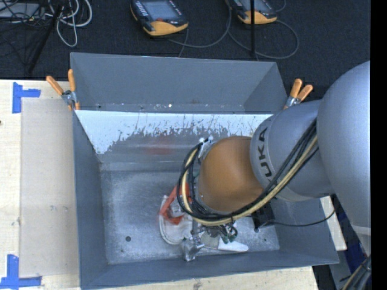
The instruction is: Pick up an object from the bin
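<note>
My gripper [192, 250] is low over the bin floor near the front wall, just right of the middle, its upper part hidden under the arm's orange cover. Its metal tip sits against a clear, rounded plastic thing [169, 231]. A red and white piece [173, 210] lies right behind that, partly under the cables. A flat white piece [234, 246] with a small green bit on it pokes out to the gripper's right. What lies directly beneath the gripper is hidden.
The small black thing [262, 220] over the right of the bin floor, half hidden, is a wired part of the arm. The arm and its cables cover the bin's right middle. The left half of the floor shows bare scuffed metal.
</note>
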Available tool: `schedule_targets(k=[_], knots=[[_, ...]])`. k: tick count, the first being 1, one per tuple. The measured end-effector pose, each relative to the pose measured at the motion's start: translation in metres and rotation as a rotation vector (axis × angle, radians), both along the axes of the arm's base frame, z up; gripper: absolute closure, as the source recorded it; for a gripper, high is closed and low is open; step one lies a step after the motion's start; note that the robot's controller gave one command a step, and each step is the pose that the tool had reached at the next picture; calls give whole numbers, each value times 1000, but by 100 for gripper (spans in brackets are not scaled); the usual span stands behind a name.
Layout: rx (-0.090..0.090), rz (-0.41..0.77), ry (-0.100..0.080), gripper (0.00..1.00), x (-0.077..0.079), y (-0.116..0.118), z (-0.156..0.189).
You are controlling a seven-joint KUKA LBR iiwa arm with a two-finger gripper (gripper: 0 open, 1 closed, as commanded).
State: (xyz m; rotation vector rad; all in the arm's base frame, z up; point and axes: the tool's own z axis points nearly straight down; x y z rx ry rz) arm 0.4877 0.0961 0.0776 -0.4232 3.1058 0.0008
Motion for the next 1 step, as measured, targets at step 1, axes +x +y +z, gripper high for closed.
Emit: schedule_targets(k=[1], knots=[[5, 1, -13, 100, 2, 1, 5]])
